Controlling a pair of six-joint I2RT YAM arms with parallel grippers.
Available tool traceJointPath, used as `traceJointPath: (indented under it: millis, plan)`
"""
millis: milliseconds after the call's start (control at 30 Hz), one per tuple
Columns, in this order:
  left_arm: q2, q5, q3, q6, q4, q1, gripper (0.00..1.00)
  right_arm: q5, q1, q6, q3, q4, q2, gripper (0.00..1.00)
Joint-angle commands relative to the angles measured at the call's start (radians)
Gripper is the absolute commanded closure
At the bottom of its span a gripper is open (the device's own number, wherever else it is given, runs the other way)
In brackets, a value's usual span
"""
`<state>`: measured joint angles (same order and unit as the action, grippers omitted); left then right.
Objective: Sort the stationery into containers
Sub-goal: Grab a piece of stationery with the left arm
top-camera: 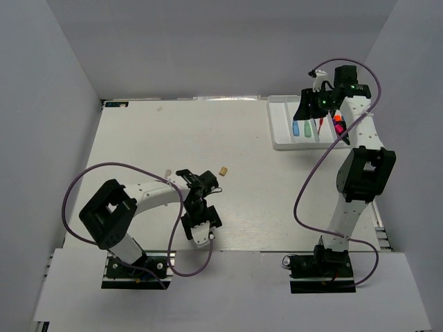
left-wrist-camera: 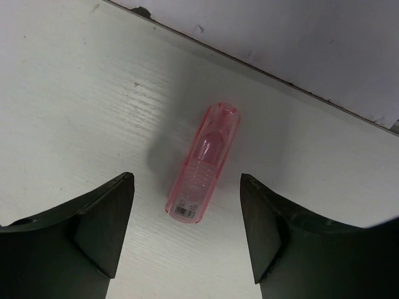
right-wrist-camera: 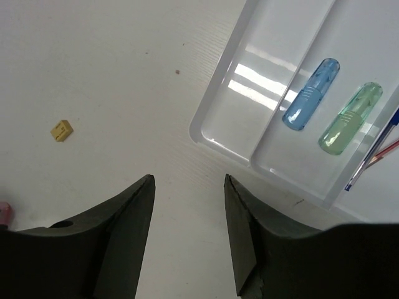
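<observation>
A translucent pink capsule-shaped piece (left-wrist-camera: pixel 204 163) lies flat on the table. My left gripper (left-wrist-camera: pixel 187 180) is open, with a finger on either side of the piece's near end and not touching it. In the top view the left gripper (top-camera: pixel 201 229) points down near the table's front edge and hides the pink piece. The white divided tray (right-wrist-camera: pixel 215 140) holds a blue capsule (right-wrist-camera: pixel 312 93), a green capsule (right-wrist-camera: pixel 350 118) and thin blue and red pens (right-wrist-camera: pixel 373 156). My right gripper (right-wrist-camera: pixel 188 180) is open and empty above the tray's left side.
A small tan bit (right-wrist-camera: pixel 62 130) lies on the table left of the tray; it shows mid-table as the tan bit (top-camera: pixel 223 170), with a paler bit (top-camera: pixel 167 171) beside the left arm. Highlighters with bright caps (top-camera: pixel 338 124) sit in the tray (top-camera: pixel 278 131).
</observation>
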<state>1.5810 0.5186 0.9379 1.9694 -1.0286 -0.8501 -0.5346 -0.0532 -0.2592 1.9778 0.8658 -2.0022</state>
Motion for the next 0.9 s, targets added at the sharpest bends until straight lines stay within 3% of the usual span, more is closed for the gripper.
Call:
traceJointPath:
  millis: [0, 133, 367, 433, 567, 733, 767, 833, 867]
  plan:
    - [0.005, 0.004, 0.013, 0.089, -0.021, -0.015, 0.22, -0.044, -0.007, 0.018, -0.031, -0.008, 0.079, 0.46]
    - [0.013, -0.020, -0.017, 0.086, 0.022, -0.024, 0.23, -0.064, -0.008, 0.024, -0.054, -0.010, 0.103, 0.46]
    - [0.050, -0.051, -0.062, 0.040, 0.067, -0.024, 0.38, -0.146, -0.007, 0.023, -0.140, -0.048, 0.203, 0.48]
    - [0.048, -0.052, -0.091, 0.016, 0.096, -0.024, 0.46, -0.160, -0.010, 0.060, -0.241, -0.143, 0.288, 0.46]
    - [0.019, -0.032, -0.137, -0.067, 0.153, -0.024, 0.62, -0.209, -0.008, 0.084, -0.330, -0.179, 0.379, 0.45]
    - [-0.010, 0.052, -0.076, -0.384, 0.243, -0.004, 0.86, -0.254, -0.008, 0.091, -0.446, -0.166, 0.462, 0.45]
    - [-0.015, 0.057, -0.058, -0.562, 0.299, -0.004, 0.88, -0.258, -0.008, 0.092, -0.470, -0.178, 0.497, 0.46]
    - [-0.027, 0.066, -0.004, -0.784, 0.392, 0.005, 0.98, -0.271, -0.008, 0.110, -0.516, -0.206, 0.529, 0.45]
    - [-0.035, 0.054, 0.010, -1.034, 0.488, 0.005, 1.00, -0.275, -0.008, 0.126, -0.554, -0.215, 0.555, 0.46]
